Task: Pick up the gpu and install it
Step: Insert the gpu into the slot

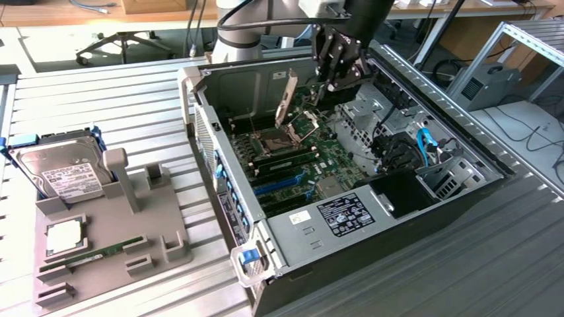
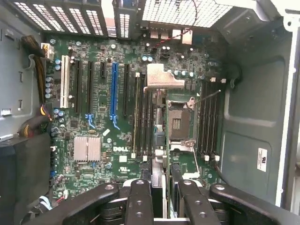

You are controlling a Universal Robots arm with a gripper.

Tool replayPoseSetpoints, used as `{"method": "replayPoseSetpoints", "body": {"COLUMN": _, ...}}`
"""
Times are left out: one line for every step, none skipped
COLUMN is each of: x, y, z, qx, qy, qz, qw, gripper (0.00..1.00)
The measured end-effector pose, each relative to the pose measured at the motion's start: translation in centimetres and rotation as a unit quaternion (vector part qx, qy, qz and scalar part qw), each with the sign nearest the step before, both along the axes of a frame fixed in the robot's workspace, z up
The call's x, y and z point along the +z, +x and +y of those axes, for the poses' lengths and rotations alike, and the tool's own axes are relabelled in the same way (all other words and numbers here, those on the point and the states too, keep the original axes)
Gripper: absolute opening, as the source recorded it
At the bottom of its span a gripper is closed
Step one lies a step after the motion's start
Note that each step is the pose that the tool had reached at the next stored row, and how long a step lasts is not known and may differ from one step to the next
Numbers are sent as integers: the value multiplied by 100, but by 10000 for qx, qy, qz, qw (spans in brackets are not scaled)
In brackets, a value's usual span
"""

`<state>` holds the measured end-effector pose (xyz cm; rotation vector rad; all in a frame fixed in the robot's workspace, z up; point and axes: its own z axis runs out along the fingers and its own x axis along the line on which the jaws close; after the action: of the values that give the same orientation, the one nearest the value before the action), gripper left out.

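Gpu [image 2: 161, 187] sits between the fingers [image 2: 139, 201], edge-on, so it shows as a thin grey-green strip with the fan and shroud hidden. Gripper [image 2: 161, 185] looks clamped on it, half closed, hanging above the motherboard [image 2: 101, 119] inside the open case [image 1: 264, 234]. The card's long axis seems to run parallel to the slots. The blue slot [image 2: 114, 91] lies well off to one finger's side, not under the card; the CPU socket [image 2: 180, 122] is nearer.

We see the black gripper [image 1: 339, 69] above the open grey computer case [image 1: 352, 198]; a silver hard drive [image 1: 62, 173] stands in the grey holder [image 1: 115, 247].
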<state>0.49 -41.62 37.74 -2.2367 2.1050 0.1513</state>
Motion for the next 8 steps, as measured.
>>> {"method": "replayPoseSetpoints", "body": {"x": -1, "y": 0, "z": 0, "qx": 0, "qy": -239, "qz": 0, "qw": 9997, "gripper": 27}}
{"method": "replayPoseSetpoints", "body": {"x": -12, "y": -3, "z": 0, "qx": -103, "qy": -239, "qz": 3, "qw": 9997, "gripper": 27}}
{"method": "replayPoseSetpoints", "body": {"x": -22, "y": -3, "z": 0, "qx": -408, "qy": -240, "qz": 10, "qw": 9989, "gripper": 27}}
{"method": "replayPoseSetpoints", "body": {"x": -31, "y": -4, "z": -3, "qx": -408, "qy": -262, "qz": 9, "qw": 9988, "gripper": 27}}
{"method": "replayPoseSetpoints", "body": {"x": -35, "y": -5, "z": -17, "qx": -408, "qy": -261, "qz": 9, "qw": 9988, "gripper": 27}}
{"method": "replayPoseSetpoints", "body": {"x": -36, "y": -4, "z": -18, "qx": -408, "qy": -261, "qz": 9, "qw": 9988, "gripper": 27}}
{"method": "replayPoseSetpoints", "body": {"x": -56, "y": -5, "z": -34, "qx": -408, "qy": -261, "qz": 9, "qw": 9988, "gripper": 27}}
{"method": "replayPoseSetpoints", "body": {"x": -90, "y": -4, "z": -37, "qx": -408, "qy": -261, "qz": 9, "qw": 9988, "gripper": 27}}
